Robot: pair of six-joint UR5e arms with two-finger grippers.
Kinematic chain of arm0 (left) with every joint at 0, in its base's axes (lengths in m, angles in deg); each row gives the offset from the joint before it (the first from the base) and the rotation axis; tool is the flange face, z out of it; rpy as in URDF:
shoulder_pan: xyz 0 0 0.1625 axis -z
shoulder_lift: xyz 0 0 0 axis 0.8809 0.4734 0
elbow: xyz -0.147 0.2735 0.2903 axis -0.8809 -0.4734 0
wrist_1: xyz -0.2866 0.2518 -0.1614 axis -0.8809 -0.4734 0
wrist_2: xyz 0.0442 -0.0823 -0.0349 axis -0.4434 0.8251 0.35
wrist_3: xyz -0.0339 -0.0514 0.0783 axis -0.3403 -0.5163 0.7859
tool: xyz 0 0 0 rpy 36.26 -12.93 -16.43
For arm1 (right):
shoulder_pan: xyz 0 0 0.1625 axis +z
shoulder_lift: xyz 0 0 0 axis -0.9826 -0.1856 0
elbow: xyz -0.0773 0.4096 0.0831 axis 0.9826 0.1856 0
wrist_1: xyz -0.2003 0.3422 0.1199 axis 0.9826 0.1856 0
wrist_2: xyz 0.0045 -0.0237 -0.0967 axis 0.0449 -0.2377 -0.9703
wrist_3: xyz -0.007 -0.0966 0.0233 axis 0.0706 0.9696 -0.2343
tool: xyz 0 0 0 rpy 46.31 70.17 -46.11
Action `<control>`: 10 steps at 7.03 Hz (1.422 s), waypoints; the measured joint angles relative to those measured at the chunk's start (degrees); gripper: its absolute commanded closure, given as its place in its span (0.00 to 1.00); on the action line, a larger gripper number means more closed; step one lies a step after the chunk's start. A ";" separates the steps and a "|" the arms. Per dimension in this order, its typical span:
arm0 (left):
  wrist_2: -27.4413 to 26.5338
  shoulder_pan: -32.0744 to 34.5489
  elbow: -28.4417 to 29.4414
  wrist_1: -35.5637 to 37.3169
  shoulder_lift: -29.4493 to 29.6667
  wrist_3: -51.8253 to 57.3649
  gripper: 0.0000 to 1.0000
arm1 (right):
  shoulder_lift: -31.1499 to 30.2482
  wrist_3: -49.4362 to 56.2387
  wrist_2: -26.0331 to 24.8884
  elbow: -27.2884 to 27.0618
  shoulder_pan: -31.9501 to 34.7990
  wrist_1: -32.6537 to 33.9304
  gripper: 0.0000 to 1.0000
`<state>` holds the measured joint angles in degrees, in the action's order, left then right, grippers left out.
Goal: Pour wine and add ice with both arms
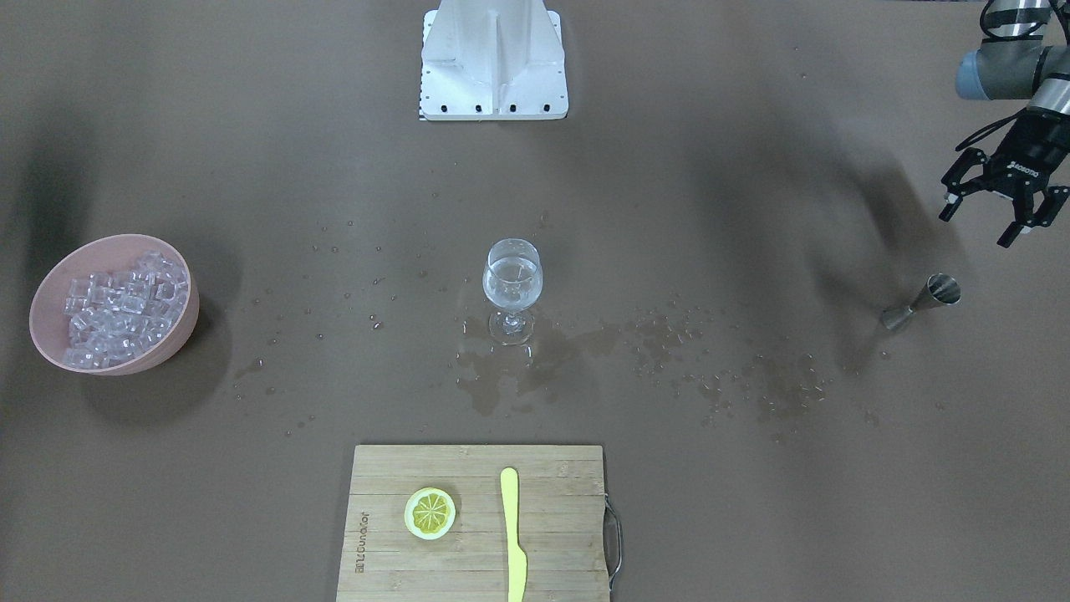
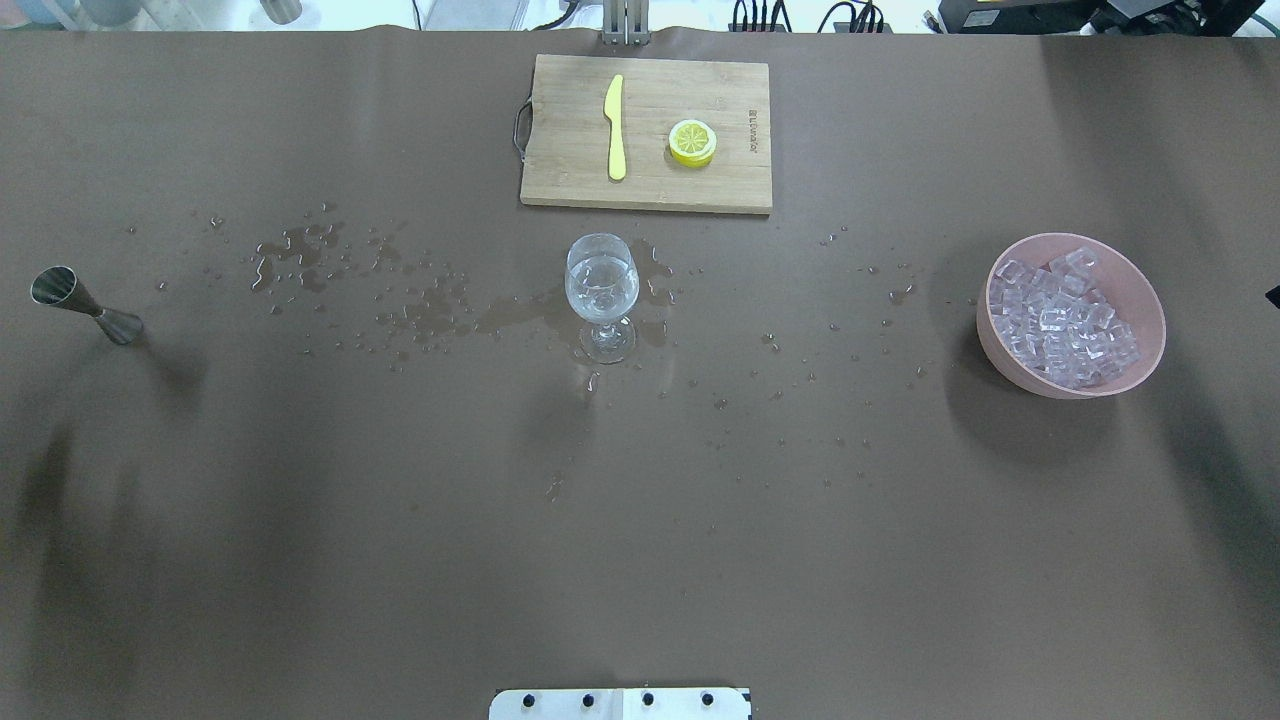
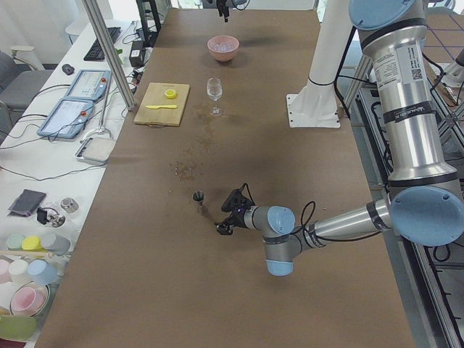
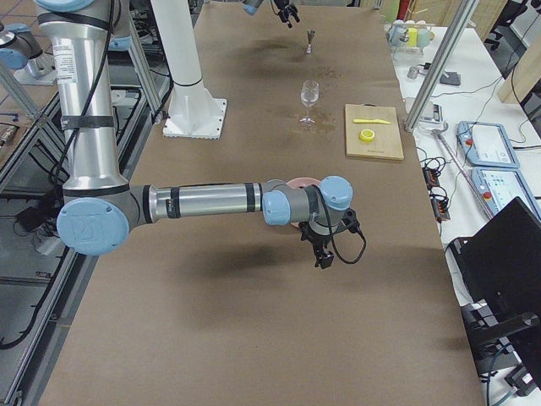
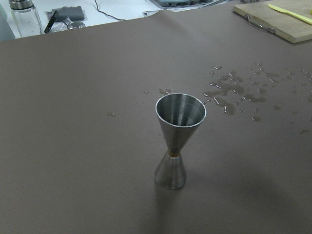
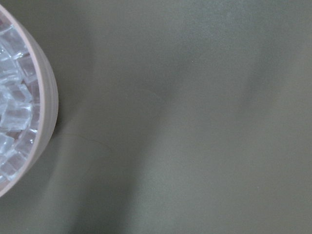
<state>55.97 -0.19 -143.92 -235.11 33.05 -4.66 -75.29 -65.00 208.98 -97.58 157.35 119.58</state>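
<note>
Ice: many cubes, one bowl

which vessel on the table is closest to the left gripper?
The steel jigger, standing upright just off the open left gripper. The wine glass is mid-table; the pink bowl is at the far end.

Surface and material findings: table and contents.
Table cover: matt brown, smooth, with glossy wet patches and droplets. Jigger: brushed metal, dull sheen, fine rings inside the cup. Stemmed glass: clear, glossy, holding colourless wine. Ice: transparent, glassy cubes. Bowl: matt pink, plastic-looking. Board: pale wood in visible strips, metal handle. Knife: smooth yellow plastic. Left arm: satin silver metal, pale blue caps.
</note>
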 measured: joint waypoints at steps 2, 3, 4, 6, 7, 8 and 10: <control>13.57 12.26 -1.27 16.99 7.28 0.06 0.02 | 0.87 0.10 -0.22 -0.13 0.03 -0.59 0.00; 18.02 16.62 -1.37 25.96 11.28 0.08 0.02 | 0.98 -0.14 -0.40 0.28 0.03 -3.17 0.00; 20.75 19.40 -1.39 33.92 14.63 0.35 0.02 | 0.79 -2.54 -0.42 0.23 0.06 -7.30 0.00; 23.75 21.51 -1.29 44.50 17.94 0.93 0.02 | 0.40 -15.00 -0.04 -3.39 -2.00 -13.12 0.00; 24.48 21.69 -1.15 47.49 19.15 1.03 0.02 | 0.17 -18.29 0.10 -5.40 -3.43 -14.51 0.00; 24.96 21.73 -1.12 51.41 20.71 1.61 0.02 | 0.23 -20.86 0.11 -7.01 -5.27 -15.02 0.00; 25.47 22.28 -1.21 62.29 22.59 10.53 0.02 | 0.73 -30.69 -0.26 -10.13 -10.55 -15.31 0.00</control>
<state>81.44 22.09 -145.13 -172.82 55.64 5.87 -74.56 -95.69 208.72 -107.71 146.80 104.27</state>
